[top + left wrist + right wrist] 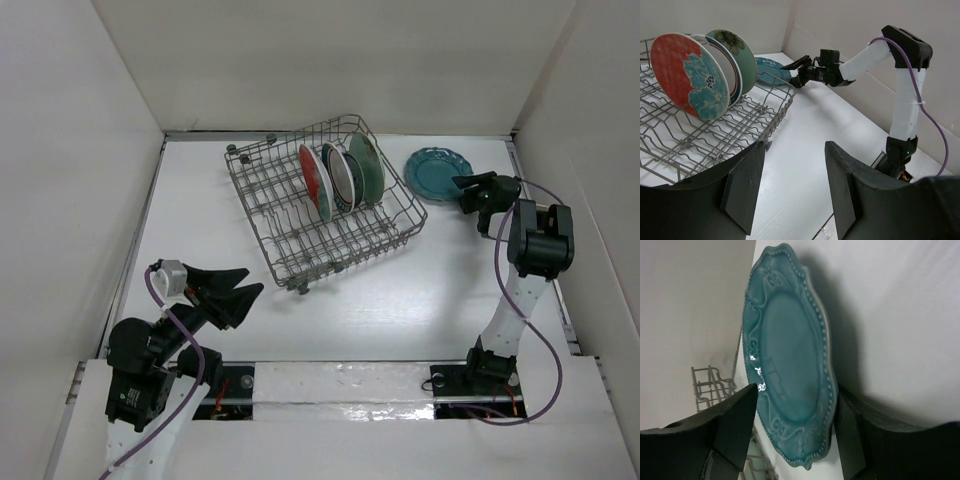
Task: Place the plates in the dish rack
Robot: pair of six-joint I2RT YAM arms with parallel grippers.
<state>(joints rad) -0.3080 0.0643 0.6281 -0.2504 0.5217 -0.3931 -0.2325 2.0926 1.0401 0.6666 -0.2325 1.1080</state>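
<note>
The dish rack (pixel 280 215) stands at the middle back, and four plates stand upright in its right end. They are the red-and-teal floral one (pixel 313 182), the white ringed one (pixel 342 180), the dark green one and the pale green one (pixel 366 165). The scalloped teal plate (pixel 436 172) lies flat on the table to the right of the rack. My right gripper (pixel 460 186) is at its near right rim. In the right wrist view that gripper (pixel 797 388) is open, one finger on each side of the teal plate's (pixel 790 350) rim. My left gripper (pixel 252 280) hovers open and empty near the front left.
White walls close in the table on the left, back and right. The rack's near corner (pixel 765 142) is just ahead of my left gripper (pixel 795 143). The right arm (pixel 905 100) reaches across to the teal plate (pixel 771 69) by the right wall.
</note>
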